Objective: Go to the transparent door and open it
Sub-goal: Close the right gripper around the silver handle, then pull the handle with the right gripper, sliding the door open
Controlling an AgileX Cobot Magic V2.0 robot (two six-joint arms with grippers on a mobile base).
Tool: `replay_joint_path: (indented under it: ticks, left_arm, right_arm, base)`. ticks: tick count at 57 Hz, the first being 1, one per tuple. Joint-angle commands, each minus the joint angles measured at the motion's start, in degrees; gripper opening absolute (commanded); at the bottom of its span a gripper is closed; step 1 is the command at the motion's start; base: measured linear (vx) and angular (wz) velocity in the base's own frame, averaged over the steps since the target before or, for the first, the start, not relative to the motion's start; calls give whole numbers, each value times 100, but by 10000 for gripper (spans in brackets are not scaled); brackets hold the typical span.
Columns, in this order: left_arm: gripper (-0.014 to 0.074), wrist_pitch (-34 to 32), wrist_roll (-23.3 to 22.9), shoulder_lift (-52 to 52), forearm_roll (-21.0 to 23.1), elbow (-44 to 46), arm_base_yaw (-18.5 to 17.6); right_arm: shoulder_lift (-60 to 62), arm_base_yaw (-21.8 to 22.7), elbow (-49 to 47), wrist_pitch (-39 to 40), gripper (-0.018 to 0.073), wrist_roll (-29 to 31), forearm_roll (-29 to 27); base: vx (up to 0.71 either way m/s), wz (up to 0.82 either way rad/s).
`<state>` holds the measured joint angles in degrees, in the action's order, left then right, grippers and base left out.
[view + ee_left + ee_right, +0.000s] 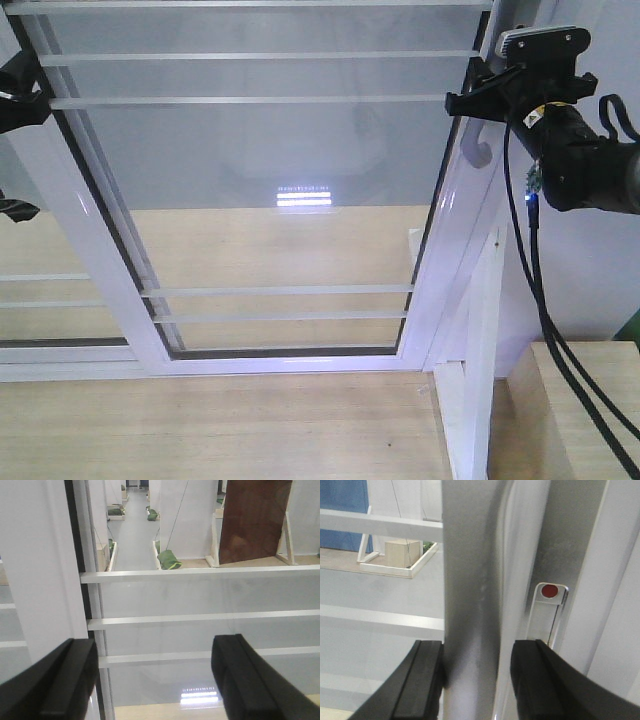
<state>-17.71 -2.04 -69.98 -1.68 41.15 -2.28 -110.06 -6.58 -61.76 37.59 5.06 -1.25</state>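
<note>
Right, front view: the transparent door (pixel 280 180) fills the middle, its handle (pixel 478 150) on the right edge, close against a white post (pixel 480 330). My right gripper (pixel 462 95) sits near the handle's lower end. The left gripper (pixel 15 150) is at the door's left edge, fingers apart.

Left wrist: both fingers (pixel 55 680) are spread wide, with only barred glass between them. Beyond the glass a green bag (pixel 169 559) lies against a low white wall (pixel 156 550).

Right wrist: the fingers (pixel 420 680) straddle the handle, one pad touching and the other just beside it; I cannot tell whether it clamps. Behind, a low white tray (pixel 385 570) holds a pale box (pixel 402 552).
</note>
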Motion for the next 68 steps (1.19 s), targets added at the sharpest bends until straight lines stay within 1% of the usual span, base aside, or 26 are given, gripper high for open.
replay_joint_path:
  ticks: [1,8,14,17,29,33,42,47,58,68]
  left_arm:
    - [578,-450,-43,130,54,196,-8]
    - [578,-439,-43,130,54,196,-8]
    - [578,-437,-43,130,54,196,-8]
    - [578,-437,-43,130,54,196,-8]
    - [578,-433,-43,130,54,196,-8]
    - [578,-424,-43,130,54,196,-8]
    - [578,-377,-43,130,54,196,-8]
    - [578,-341,-43,130,54,196,-8]
    - [578,-218,-43,130,54,196,-8]
    - [578,-176,-43,130,54,196,-8]
  right_arm:
    - [249,170,-192,518,363,-217,-95]
    - [230,208,-192,513,360,-385,277]
    - [230,208,-192,513,318,-506,523]
    - [230,208,-192,513,274,-592,594]
    - [230,208,-192,513,38,-1179,1049]
    - [230,208,-192,513,-15,-1347,1251]
    - [230,204,-192,519,-9,-1796,1755]
    - [230,162,-192,532,-8,-1882,2004]
    - [235,-95,-192,558,-6,-1790,2124]
    - [241,-438,-192,558,-6,-1766,2176]
  base:
    - [0,0]
    - [0,0]
    - [0,0]
    - [0,0]
    - [0,0]
    - [0,0]
    - [0,0]
    - [0,0]
    - [0,0]
    - [0,0]
